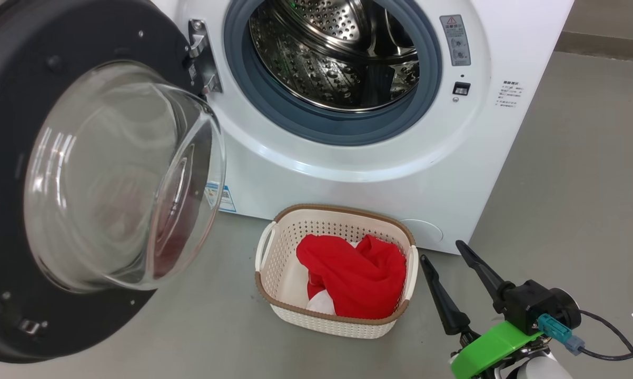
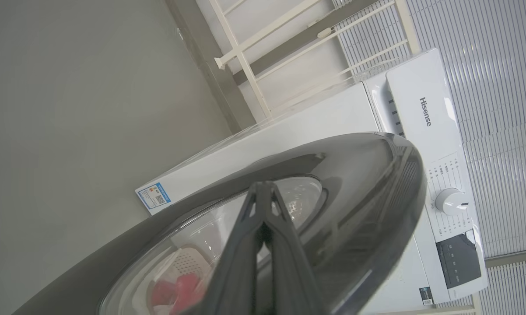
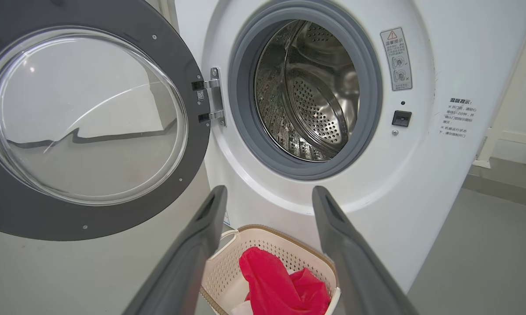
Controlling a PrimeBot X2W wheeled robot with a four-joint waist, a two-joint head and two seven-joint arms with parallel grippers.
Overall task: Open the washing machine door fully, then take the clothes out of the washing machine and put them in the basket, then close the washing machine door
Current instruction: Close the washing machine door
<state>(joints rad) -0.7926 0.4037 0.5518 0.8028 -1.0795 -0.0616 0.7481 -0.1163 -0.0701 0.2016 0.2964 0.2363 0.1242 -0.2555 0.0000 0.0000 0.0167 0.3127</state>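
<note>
The washing machine point(image 1: 443, 173) stands with its door point(image 1: 11, 158) swung wide open to the left; the steel drum point(image 1: 337, 58) looks bare inside. On the floor in front of it, the cream basket point(image 1: 279, 263) holds the red clothes point(image 1: 358, 273). My right gripper point(image 1: 445, 252) hangs open just right of the basket with nothing between its fingers; its fingers point(image 3: 201, 236) frame the basket point(image 3: 228, 275) and clothes point(image 3: 280, 284). My left gripper point(image 2: 265, 188) is shut, its tips close against the outer face of the door point(image 2: 355, 183); contact is unclear.
Grey floor point(image 1: 585, 184) spreads to the right of the machine and in front of the basket. A white rack point(image 2: 254, 57) stands by the wall beyond the machine. A cable point(image 1: 611, 337) trails from my right wrist.
</note>
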